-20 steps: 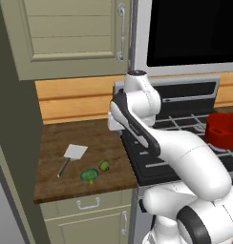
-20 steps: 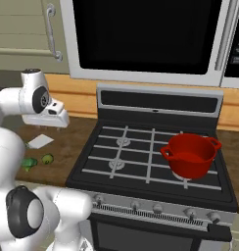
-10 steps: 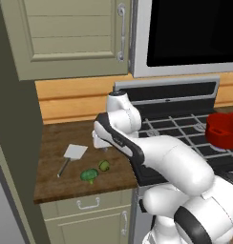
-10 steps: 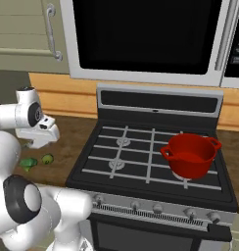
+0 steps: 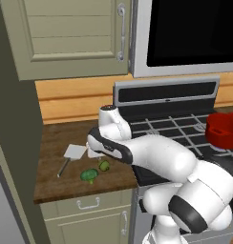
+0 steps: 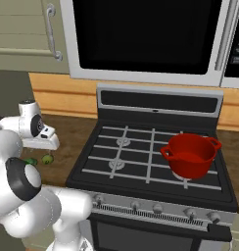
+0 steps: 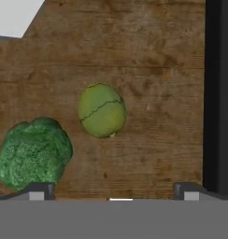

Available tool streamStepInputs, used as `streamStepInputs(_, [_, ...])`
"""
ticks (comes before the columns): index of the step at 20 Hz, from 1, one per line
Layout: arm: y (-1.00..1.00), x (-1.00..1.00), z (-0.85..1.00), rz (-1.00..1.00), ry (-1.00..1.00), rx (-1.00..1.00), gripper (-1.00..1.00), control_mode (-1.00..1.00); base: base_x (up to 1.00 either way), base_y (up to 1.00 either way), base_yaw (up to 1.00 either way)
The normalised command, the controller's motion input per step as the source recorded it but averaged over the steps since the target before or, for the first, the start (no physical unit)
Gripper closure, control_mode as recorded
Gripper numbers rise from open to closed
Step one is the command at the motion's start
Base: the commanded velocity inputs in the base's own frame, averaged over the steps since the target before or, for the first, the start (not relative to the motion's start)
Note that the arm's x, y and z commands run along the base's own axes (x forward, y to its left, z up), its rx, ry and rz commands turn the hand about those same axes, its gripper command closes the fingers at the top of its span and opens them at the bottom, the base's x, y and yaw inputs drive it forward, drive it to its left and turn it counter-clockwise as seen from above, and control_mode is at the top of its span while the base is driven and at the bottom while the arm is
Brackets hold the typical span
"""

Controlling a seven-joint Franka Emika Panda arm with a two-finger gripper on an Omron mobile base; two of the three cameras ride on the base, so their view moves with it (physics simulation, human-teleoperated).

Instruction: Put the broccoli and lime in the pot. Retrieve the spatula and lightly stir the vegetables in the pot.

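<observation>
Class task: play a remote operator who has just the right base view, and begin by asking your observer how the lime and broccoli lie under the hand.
Observer: In the hand view the lime lies apart from the broccoli, bare wood between them.
Operator: Are the jaws open?
Observer: Yes, the gripper is open and empty; the lime sits between its fingertips' lines, while the broccoli lies by one fingertip.
Operator: Where is the spatula?
Observer: In the left base view the spatula lies flat on the counter, left of the broccoli and lime and further back, its pale blade toward the wall.
Operator: I see the pot on the stove's front right burner.
Observer: The left base view shows the pot too.
</observation>
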Motion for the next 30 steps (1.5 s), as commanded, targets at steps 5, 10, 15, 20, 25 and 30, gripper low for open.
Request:
streamStepInputs(5, [0.09,0.33,-0.47,0.0,0.04,-0.02,-1.0,-1.0,0.0,0.0,0.0])
streamStepInputs(10, [0.0,0.28,-0.42,0.0,0.05,-0.01,-1.0,-1.0,0.0,0.0,0.0])
streamStepInputs(15, [0.03,0.23,-0.35,0.0,0.03,0.0,-1.0,-1.0,0.0,0.0,0.0])
streamStepInputs(20, [0.08,0.07,-0.3,0.0,0.01,0.0,-1.0,-1.0,0.0,0.0,0.0])
streamStepInputs(25, [0.02,0.0,-0.28,0.0,0.0,0.0,-1.0,-1.0,0.0,0.0,0.0])
streamStepInputs(30, [-0.02,-0.01,-0.06,0.0,-0.01,0.0,1.0,-1.0,0.0,0.0,0.0])
